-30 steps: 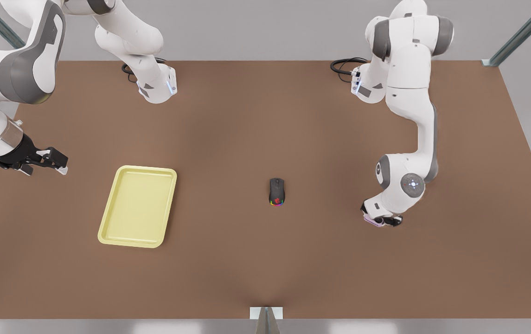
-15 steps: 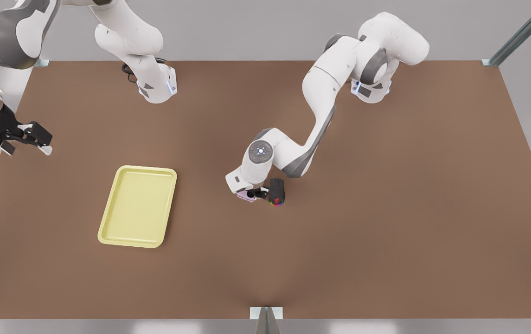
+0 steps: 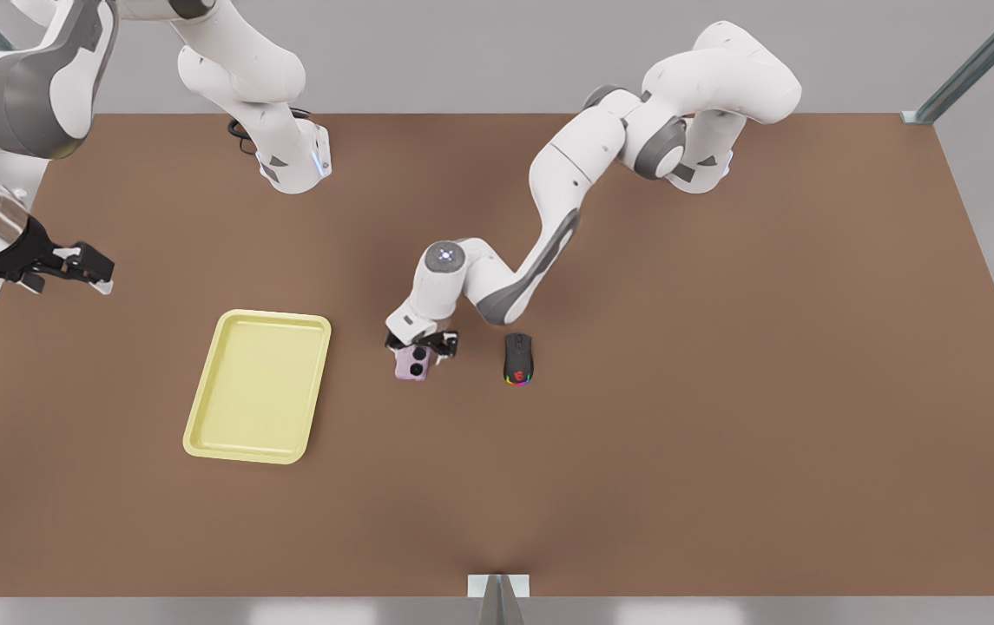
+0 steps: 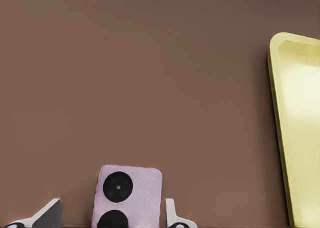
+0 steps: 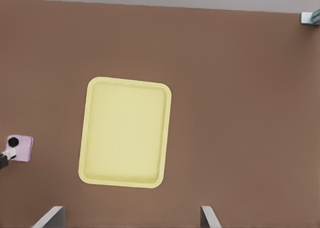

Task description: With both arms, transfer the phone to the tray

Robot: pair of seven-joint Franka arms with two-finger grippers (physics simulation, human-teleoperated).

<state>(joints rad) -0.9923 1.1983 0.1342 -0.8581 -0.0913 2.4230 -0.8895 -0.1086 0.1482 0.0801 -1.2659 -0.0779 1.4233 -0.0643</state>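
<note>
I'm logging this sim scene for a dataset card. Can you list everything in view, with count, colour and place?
phone: one, pale pink, on the table between tray and mouse, between the left gripper's fingers.
tray: one, pale yellow, toward the front view's left.
mouse: one, black with rainbow lights, mid-table, beside the phone.
table: one, brown.
left gripper: black, open around the phone's sides.
right gripper: black, open, waiting by the table's edge at the front view's left.

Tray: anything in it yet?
Empty. The tray shows bare yellow floor; the phone sits outside it, at the left tool.
</note>
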